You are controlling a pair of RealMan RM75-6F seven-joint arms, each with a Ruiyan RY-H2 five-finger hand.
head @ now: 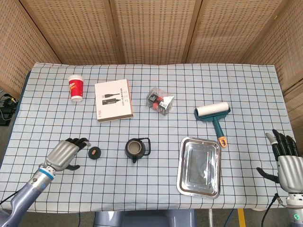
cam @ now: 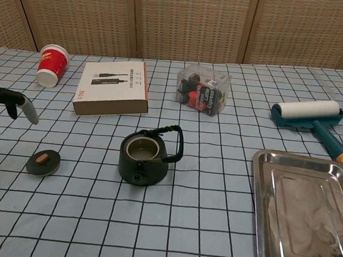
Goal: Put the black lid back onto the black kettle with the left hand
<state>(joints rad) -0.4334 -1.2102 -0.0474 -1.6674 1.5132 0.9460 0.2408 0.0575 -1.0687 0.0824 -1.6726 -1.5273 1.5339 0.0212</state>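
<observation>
You see a matt checked cloth [head: 156, 75] over the table. The black kettle [cam: 144, 160] looks like matt dark metal, its black lid [cam: 43, 162] topped with a wood-coloured knob. Right of the kettle, the tray [head: 200, 166] is shiny bare metal. Behind the kettle: a glossy clear plastic box [cam: 203, 89], a smooth cardboard box [head: 113, 100], a paper cup [head: 75, 88]. Left hand [head: 65, 152] is grey metal-look with black fingers.

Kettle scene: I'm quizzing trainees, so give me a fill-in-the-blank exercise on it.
1. The lid lies on the cloth to the ____ of the kettle.
2. The kettle's top is ____.
3. The left hand holds ____.
4. The tray lies nearest the ____ hand.

Missing words: left; open; nothing; right
</observation>
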